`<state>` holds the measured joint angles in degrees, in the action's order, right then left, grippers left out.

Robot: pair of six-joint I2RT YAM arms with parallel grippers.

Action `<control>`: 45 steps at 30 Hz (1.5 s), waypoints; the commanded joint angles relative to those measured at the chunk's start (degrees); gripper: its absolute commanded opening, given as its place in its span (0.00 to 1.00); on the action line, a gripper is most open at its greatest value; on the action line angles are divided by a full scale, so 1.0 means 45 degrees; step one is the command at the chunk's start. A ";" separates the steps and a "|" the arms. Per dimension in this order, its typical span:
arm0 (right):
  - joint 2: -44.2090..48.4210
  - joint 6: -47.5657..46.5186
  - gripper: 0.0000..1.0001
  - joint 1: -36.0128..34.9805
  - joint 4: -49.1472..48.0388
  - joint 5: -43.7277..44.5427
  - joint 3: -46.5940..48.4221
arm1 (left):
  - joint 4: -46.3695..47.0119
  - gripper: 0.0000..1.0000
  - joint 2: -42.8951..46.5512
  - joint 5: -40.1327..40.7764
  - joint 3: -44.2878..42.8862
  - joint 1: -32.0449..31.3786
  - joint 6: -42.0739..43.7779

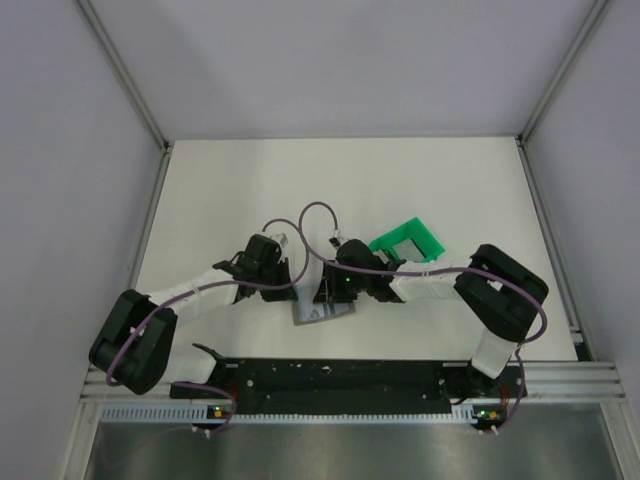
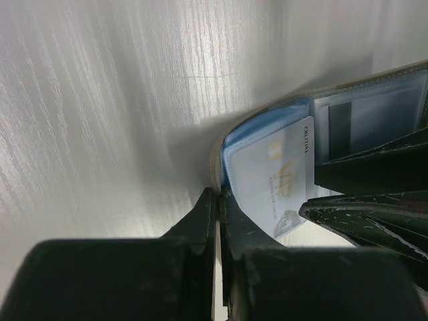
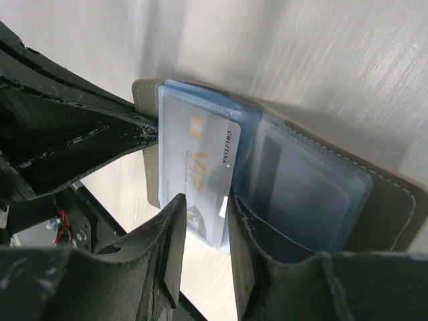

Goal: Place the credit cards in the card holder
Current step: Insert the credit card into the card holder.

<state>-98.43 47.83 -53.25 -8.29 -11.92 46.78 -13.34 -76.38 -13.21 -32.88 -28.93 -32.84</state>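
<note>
Top view: the holder (image 1: 318,310) is seen lying open on the white table (image 1: 250,190), near its front edge and between the two arms. Both grippers are brought together over it. A green frame (image 1: 408,240) is seen behind the right arm, apart from the holder.

Left wrist view: the fingers of the left gripper (image 2: 217,197) are pressed together. The pale outer edge of the holder's cover runs into their tips, so the cover appears to be pinched there. The blue-tinted clear sleeves are fanned open beside this edge.

Right wrist view: a card (image 3: 197,160), pale and marked "VIP" in gold, is shown standing partly inside one of the near sleeves. Its upper part is covered by the sleeve, while its lower end and one corner project out. This projecting end is seen between the fingers of the right gripper (image 3: 206,200), which are partway open and not gripping it. A second clear pocket is seen to the right of the card, and something dark shows through it. The grey-green cover is seen lying flat on the table beyond that pocket.
</note>
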 commanded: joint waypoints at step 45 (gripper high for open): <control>0.5114 -0.1781 0.46 0.0387 0.3268 0.4232 0.0112 | -0.0588 0.05 0.0821 -0.0131 -0.0348 0.0003 0.0267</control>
<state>-80.58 41.45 -53.43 4.93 4.80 47.62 -14.94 -74.35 -14.66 -32.88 -28.82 -31.57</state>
